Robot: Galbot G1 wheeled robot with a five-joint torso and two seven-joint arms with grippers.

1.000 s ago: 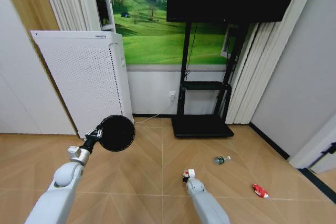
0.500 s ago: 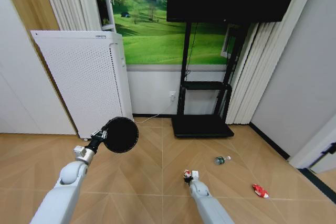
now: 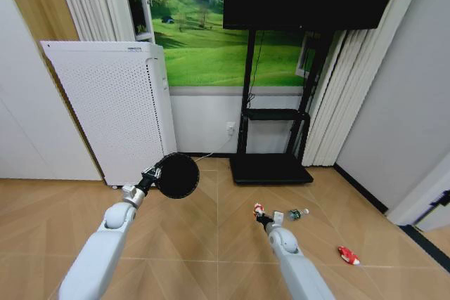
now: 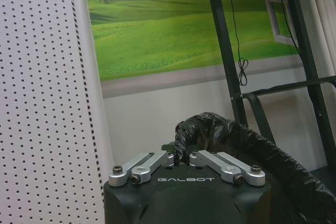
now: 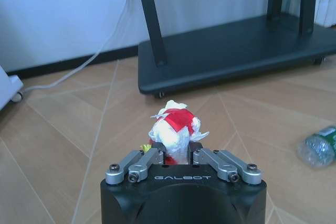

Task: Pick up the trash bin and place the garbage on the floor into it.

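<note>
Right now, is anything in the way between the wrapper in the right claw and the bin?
Nothing visible. The right claw holds the wrapper above the floor, and the left claw holds the bin up, off to its left. Between them there is only open air over bare floor.

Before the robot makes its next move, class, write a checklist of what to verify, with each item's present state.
1. Left gripper shut on the trash bin rim: ok.
2. Right gripper shut on the red-and-white wrapper: ok.
3. Wrapper positioned over the bin's opening: not ok, bin is held apart on the robot's left.
4. Bin opening facing up: cannot tell.
5. Small bottle and red packet collected: not ok, both lie on the floor.
</note>
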